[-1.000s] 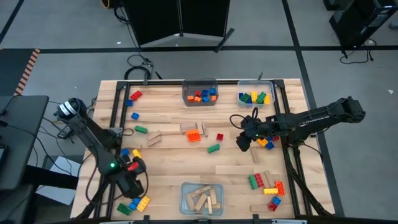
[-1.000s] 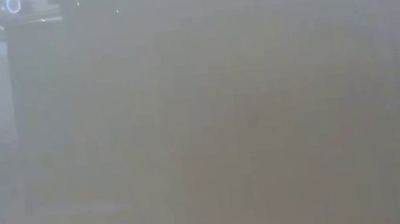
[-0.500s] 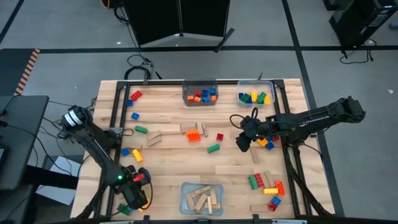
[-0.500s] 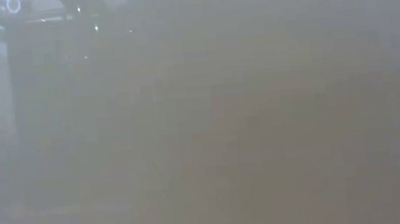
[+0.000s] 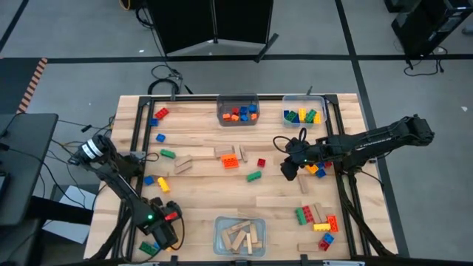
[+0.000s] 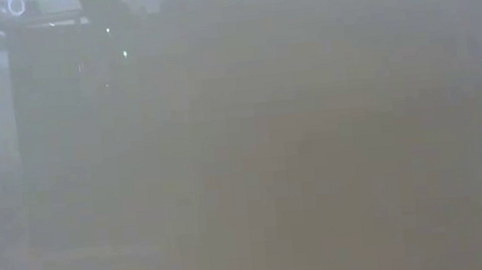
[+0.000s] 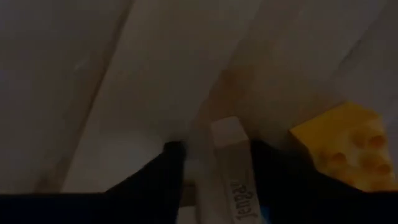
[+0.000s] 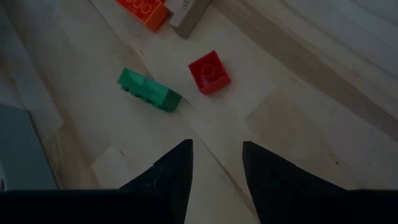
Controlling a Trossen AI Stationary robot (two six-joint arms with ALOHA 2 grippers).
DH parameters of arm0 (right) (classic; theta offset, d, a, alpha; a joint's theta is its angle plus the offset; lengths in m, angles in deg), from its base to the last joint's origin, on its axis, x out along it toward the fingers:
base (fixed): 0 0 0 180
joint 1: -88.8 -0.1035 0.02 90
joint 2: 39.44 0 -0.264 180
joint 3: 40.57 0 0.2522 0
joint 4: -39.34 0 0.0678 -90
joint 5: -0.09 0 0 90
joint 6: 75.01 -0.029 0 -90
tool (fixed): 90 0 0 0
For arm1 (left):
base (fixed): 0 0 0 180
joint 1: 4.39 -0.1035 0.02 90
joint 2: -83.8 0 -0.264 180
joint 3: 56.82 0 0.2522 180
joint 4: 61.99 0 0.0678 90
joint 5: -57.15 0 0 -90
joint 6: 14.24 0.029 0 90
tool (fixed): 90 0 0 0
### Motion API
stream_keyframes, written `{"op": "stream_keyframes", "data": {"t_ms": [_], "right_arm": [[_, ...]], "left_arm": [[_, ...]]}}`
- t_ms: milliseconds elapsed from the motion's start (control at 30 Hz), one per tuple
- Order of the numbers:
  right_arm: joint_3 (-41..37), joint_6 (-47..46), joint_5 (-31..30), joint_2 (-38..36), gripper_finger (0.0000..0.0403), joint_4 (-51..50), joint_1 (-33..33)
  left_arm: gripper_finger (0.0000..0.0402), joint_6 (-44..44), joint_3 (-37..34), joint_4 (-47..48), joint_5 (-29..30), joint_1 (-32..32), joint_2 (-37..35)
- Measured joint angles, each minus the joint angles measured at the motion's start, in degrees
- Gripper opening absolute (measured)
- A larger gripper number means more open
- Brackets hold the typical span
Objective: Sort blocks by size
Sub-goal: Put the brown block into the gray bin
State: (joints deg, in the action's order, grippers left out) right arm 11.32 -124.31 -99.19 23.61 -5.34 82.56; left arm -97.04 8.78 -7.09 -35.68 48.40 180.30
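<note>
Looking down from above, the wooden table (image 5: pixel 199 151) holds many blocks spread all over. The left gripper (image 5: pixel 164 238) is down at the near left corner, right over a little pile of blocks there. The right gripper (image 5: pixel 289 169) waits on the right side, next to a small bunch of blocks (image 5: pixel 316 169). A red block (image 5: pixel 261 162) and a green block (image 5: pixel 254 176) lie near the middle. Three clear bins sit on the table: one with small blocks (image 5: pixel 237 111) and one with bigger blocks (image 5: pixel 304 112) at the far edge, and one with wooden blocks (image 5: pixel 240 235) at the near edge.

The low view is all foggy and nothing on the table can be made out.

In the left wrist view, the left fingers (image 7: pixel 166 167) are closing on a pale wooden block (image 7: pixel 227 163) between them. A yellow block (image 7: pixel 346 144) sits just beside it.

In the right wrist view, the right fingers (image 8: pixel 175 169) are spread apart with nothing between them. The green block (image 8: pixel 149 90) and the red block (image 8: pixel 209 72) lie on the table ahead, near each other but not touching. An orange block (image 8: pixel 145 9) lies farther off.
</note>
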Motion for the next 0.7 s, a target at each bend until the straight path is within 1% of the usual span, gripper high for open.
{"op": "stream_keyframes", "data": {"t_ms": [167,200,267,367,467,567,633,700], "right_arm": [[0.0,0.0,0.0,0.0,0.0154,0.1,0.0],[0.0,0.0,0.0,0.0,0.0154,0.1,0.0],[0.0,0.0,0.0,0.0,0.0154,0.2,0.0],[0.0,0.0,0.0,0.0,0.0154,1.2,0.0],[0.0,0.0,0.0,0.0,0.0154,3.4,0.0],[0.0,0.0,0.0,0.0,0.0154,6.1,0.0],[0.0,0.0,-0.4,0.0,0.0154,7.8,0.0],[0.0,0.5,-1.2,0.0,0.0154,9.2,0.0]], "left_arm": [[0.0075,0.0,1.6,4.9,2.4,0.0,-1.0],[0.0058,0.0,1.9,5.0,2.6,0.0,-1.5],[0.0061,0.0,2.3,5.0,3.7,0.0,-3.1],[0.0060,0.0,2.8,5.6,8.2,-1.1,-5.5],[0.0060,0.0,4.0,6.4,15.7,-3.1,-9.2],[0.0060,0.4,5.2,10.4,24.0,-5.4,-12.4],[0.0060,2.5,6.5,11.9,29.8,-7.3,-14.8],[0.0060,6.0,7.1,13.0,34.3,-9.4,-16.9]]}}
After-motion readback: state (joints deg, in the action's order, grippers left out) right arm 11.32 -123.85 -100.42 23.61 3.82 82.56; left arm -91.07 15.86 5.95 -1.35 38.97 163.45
